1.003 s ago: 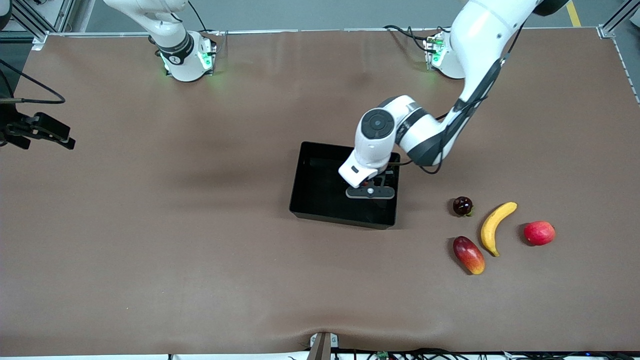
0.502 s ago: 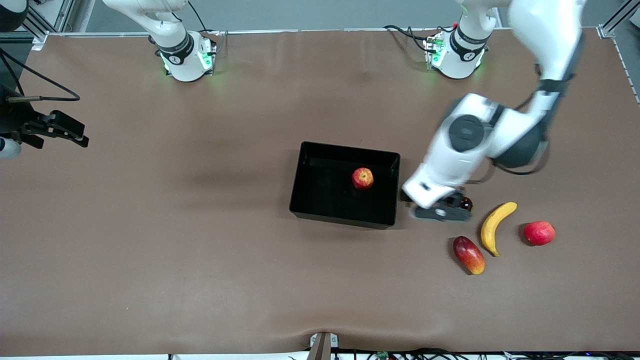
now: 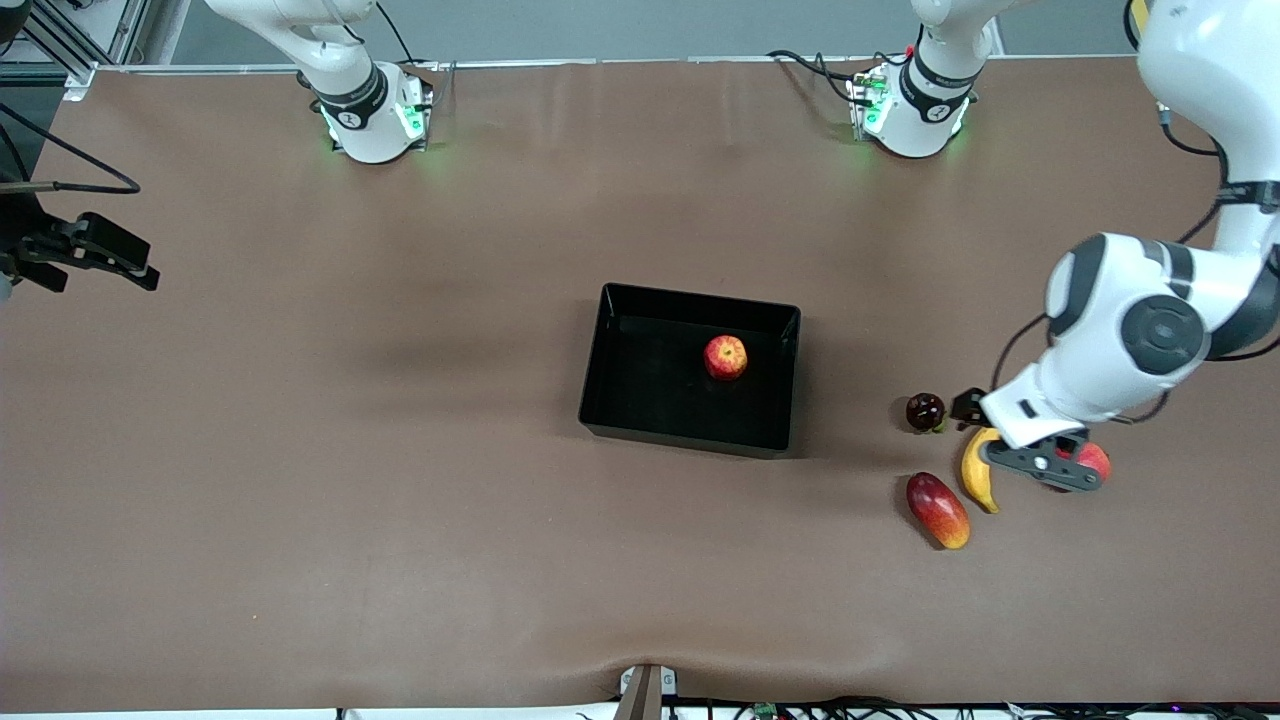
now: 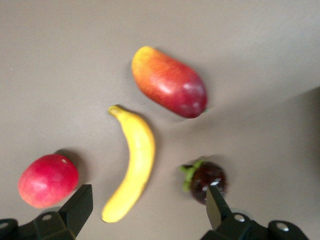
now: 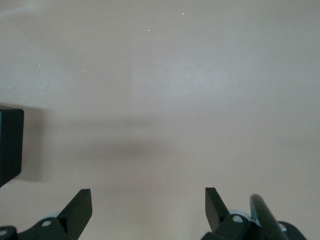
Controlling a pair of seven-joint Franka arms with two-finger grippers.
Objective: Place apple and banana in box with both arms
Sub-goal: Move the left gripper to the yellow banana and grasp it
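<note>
The small red-and-yellow apple (image 3: 725, 357) lies in the black box (image 3: 650, 385) at mid-table, toward the left arm's end of the box. The yellow banana (image 3: 976, 480) lies on the table toward the left arm's end, partly hidden under the left hand; the left wrist view shows it whole (image 4: 134, 162). My left gripper (image 3: 1035, 462) hangs over the banana, open and empty (image 4: 148, 210), with nothing between its fingers. My right gripper (image 3: 120, 265) waits open and empty (image 5: 148, 207) over bare table at the right arm's end.
A red-and-yellow mango (image 3: 937, 510) (image 4: 170, 82) lies beside the banana toward the box. A dark mangosteen (image 3: 925, 412) (image 4: 207, 180) lies farther from the front camera. A pinkish-red round fruit (image 3: 1097, 460) (image 4: 47, 180) lies beside the banana, away from the box.
My left gripper let go of the apple in the box, then swung away from the box to over the banana. The right gripper shifted only slightly.
</note>
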